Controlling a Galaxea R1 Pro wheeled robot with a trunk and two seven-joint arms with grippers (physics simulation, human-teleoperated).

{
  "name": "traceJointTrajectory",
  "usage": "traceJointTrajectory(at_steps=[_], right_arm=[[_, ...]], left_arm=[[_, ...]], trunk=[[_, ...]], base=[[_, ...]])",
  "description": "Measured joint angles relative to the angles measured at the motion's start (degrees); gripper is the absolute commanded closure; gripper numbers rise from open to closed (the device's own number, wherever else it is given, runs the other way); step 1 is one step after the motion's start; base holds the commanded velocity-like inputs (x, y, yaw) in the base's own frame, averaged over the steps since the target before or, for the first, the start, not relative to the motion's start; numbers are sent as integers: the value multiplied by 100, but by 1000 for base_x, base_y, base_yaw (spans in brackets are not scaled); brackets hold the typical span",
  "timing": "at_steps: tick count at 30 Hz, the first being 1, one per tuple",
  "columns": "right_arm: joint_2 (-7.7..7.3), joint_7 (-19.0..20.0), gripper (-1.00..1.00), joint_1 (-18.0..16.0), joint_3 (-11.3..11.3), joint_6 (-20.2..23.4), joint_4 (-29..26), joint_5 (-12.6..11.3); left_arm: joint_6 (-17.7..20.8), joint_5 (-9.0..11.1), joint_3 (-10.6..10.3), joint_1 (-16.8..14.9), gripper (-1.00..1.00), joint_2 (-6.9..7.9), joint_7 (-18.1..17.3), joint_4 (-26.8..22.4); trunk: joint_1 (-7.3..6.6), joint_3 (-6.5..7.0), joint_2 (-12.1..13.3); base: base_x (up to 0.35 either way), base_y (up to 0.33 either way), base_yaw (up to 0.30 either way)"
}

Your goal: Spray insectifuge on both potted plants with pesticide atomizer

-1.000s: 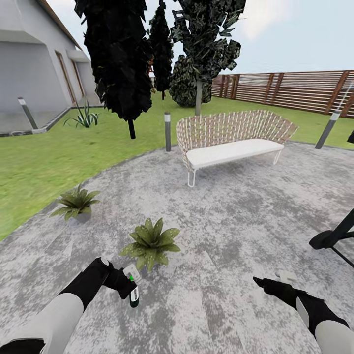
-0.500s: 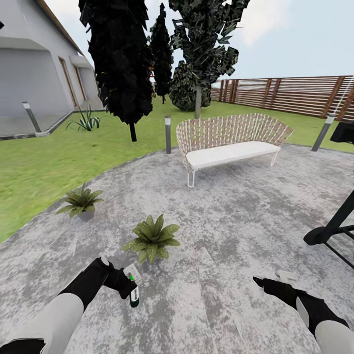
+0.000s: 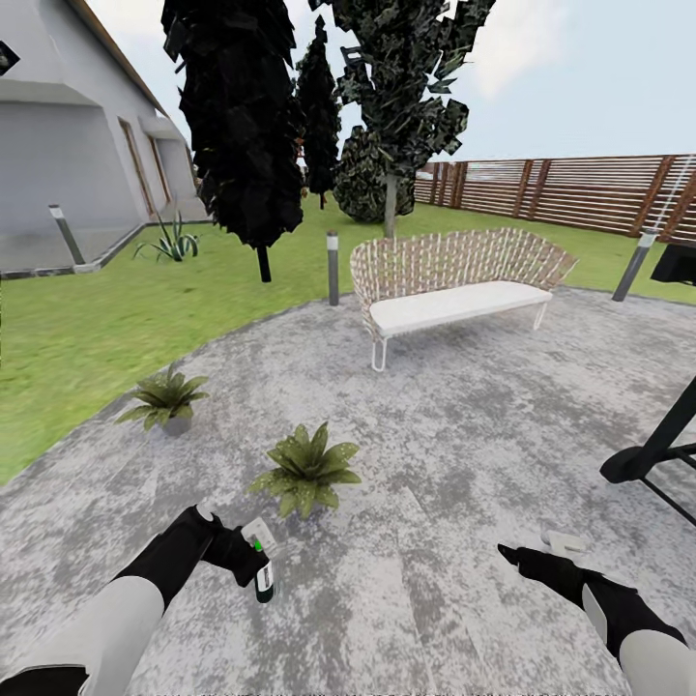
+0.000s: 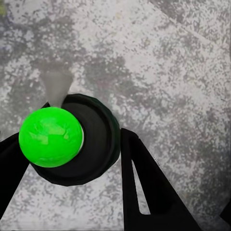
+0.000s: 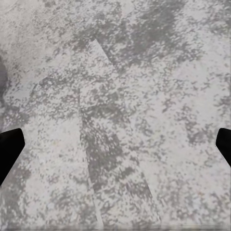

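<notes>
left gripper (image 3: pixel 249 565) clamped on pesticide atomizer (image 3: pixel 260 570) — likely light, rigid, slick; grip mid-body — right gripper (image 3: pixel 512 555) spread apart.

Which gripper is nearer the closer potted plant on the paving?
Left. The left gripper, holding the pesticide atomizer, is just short of the nearer potted plant, slightly to its left. The right gripper hangs far off to the plant's right.

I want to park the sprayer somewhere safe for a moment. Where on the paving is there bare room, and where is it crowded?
Bare grey paving stretches between the nearer broad-leaved potted plant, the white woven bench and the black stand. It is tighter around the left claw, which holds the green-and-white atomizer close to that plant.
</notes>
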Motion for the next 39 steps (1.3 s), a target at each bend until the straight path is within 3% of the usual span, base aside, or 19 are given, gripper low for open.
traceJointTrajectory(at_steps=[26,28,30,32,36,39], right_arm=[[-9,13,-100,-2,36,57,-76,24],[-4,7,-100,-9,60,121,-216,33],[-3,0,-100,-14,142,372,-748,26],[-1,1,-100,-15,363,749,-1206,25],[0,0,-100,-16,1523,1511,-1696,9],[2,25,-100,-20,1946,1644,-1750,-1]], left_arm=[[-4,4,24,0,100,12,-6,-24],[-9,-4,27,-5,100,14,-16,-61],[-10,-15,26,-10,100,22,-30,-153],[-16,-31,24,-14,100,62,-36,-253],[-105,-36,15,-35,100,309,-39,-537],[-383,-40,14,-63,100,377,-314,-596]], trunk=[[-1,1,0],[-1,1,0],[-1,1,0],[-1,1,0],[-1,1,0],[-1,1,0]], base=[[-4,6,0],[0,0,0],[0,0,0],[0,0,0],[0,0,0],[0,0,0]])
